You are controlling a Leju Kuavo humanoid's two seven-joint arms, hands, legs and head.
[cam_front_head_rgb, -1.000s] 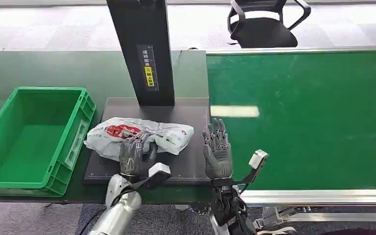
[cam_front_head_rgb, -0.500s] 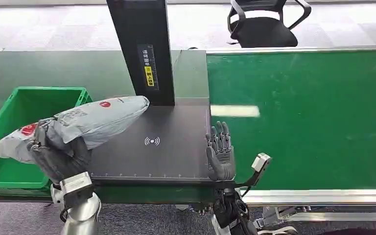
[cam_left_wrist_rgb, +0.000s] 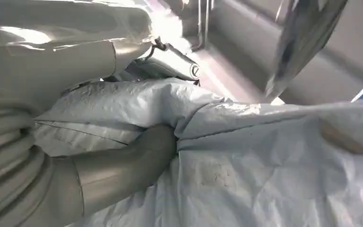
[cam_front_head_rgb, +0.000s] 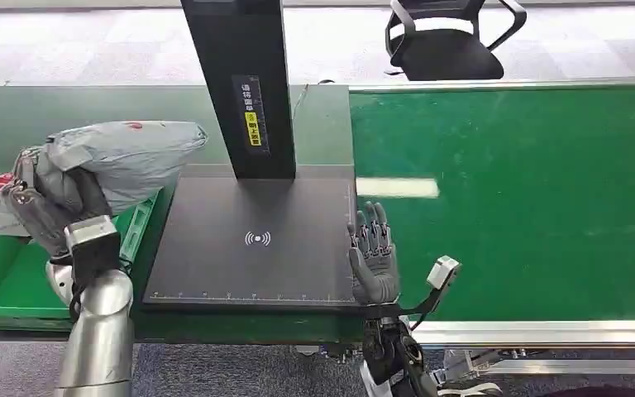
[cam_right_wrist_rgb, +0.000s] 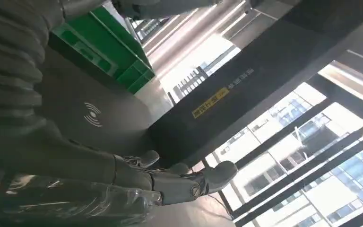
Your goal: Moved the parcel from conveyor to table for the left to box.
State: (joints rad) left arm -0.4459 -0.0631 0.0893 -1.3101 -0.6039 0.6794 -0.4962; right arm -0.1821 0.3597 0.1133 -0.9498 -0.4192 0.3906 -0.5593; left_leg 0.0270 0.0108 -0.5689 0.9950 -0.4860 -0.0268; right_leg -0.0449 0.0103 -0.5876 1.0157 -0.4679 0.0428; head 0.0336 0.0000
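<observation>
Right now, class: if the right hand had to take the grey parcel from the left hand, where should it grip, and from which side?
Probably the free puffed end of the grey parcel, approached from the scanner-pad side. The left hand bunches the middle, and that end juts clear toward the open right hand.

A dark green counter (cam_front_head_rgb: 91, 112) carries a black flat scanner pad (cam_front_head_rgb: 256, 240) marked with a white wireless symbol and a ruled edge along its near side. A black upright column (cam_front_head_rgb: 244, 83) with a yellow label rises from the pad's far edge. Just beside the pad, on the counter's left part, stands a green plastic crate (cam_front_head_rgb: 16, 281), touching or nearly touching the pad's left edge. To the right, flush against the counter, runs a bright green conveyor belt (cam_front_head_rgb: 513, 198) with a pale metal frame
</observation>
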